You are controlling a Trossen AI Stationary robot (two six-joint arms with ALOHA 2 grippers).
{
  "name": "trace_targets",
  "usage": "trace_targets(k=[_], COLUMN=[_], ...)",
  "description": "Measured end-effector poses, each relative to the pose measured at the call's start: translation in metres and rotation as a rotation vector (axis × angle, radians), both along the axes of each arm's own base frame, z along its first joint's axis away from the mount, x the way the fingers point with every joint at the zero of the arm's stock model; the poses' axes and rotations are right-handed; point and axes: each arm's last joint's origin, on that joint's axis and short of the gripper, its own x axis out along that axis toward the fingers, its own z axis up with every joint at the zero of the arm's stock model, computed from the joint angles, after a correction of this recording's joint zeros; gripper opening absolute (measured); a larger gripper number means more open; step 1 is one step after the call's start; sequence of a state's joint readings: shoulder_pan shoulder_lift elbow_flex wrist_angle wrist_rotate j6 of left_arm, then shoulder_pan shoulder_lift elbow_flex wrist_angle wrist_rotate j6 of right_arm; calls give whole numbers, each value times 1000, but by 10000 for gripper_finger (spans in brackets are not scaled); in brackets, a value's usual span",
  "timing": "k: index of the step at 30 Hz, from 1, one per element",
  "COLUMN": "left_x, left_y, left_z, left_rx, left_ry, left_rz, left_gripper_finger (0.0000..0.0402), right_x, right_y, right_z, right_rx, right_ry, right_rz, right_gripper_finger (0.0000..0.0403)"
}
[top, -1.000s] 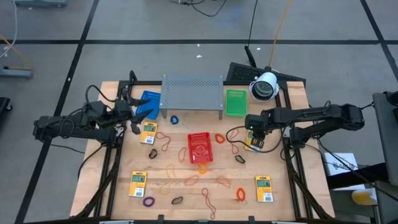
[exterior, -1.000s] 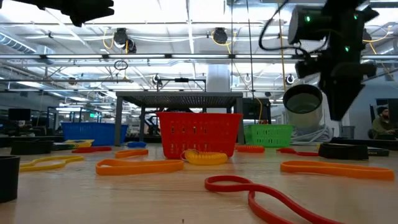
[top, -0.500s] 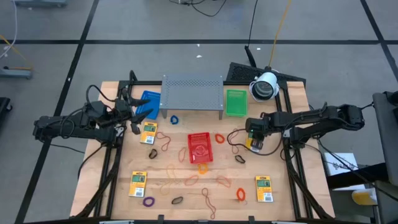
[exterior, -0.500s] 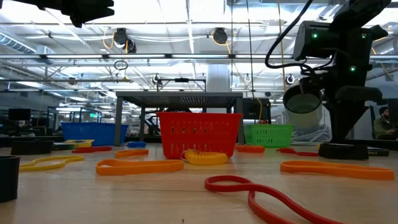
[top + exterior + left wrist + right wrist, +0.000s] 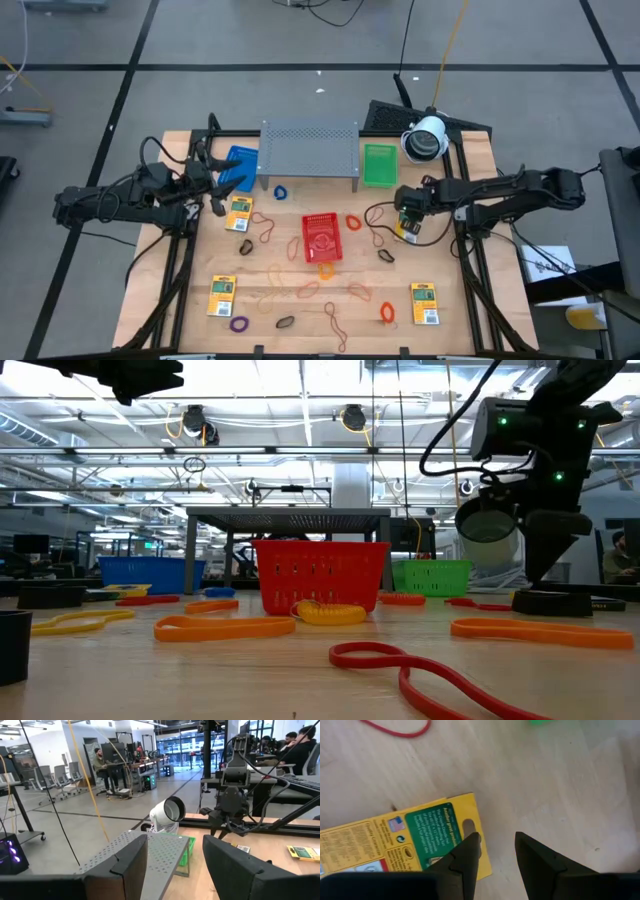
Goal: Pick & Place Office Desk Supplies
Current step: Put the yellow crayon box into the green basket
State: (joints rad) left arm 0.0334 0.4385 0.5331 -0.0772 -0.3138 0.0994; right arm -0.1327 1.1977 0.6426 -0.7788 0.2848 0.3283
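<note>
High view: landmark is the red basket [image 5: 321,237] at table centre. Nearest it, rubber bands [image 5: 309,290] lie scattered on all sides. To its right, beyond an orange loop, the right gripper [image 5: 405,226] hangs low over a yellow-and-green packet [image 5: 405,843]; fingers [image 5: 466,851] apart, one tip over the packet's edge, nothing clamped. Farther off to the basket's left, the left gripper [image 5: 211,176] waits raised beside the blue basket [image 5: 238,165], fingers apart, empty.
</note>
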Motion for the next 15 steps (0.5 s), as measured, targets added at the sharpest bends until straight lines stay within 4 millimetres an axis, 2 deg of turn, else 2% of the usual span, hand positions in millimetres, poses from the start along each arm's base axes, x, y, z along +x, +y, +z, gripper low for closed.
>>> trace_targets(k=[15], left_x=[0], left_y=[0], left_z=[0], left_rx=[0], left_ry=[2], left_rz=[1], left_gripper_finger=[200], right_x=[13], right_y=[-4], right_z=[-25], right_rx=[43], right_ry=[105], right_rz=[34], right_gripper_finger=[116])
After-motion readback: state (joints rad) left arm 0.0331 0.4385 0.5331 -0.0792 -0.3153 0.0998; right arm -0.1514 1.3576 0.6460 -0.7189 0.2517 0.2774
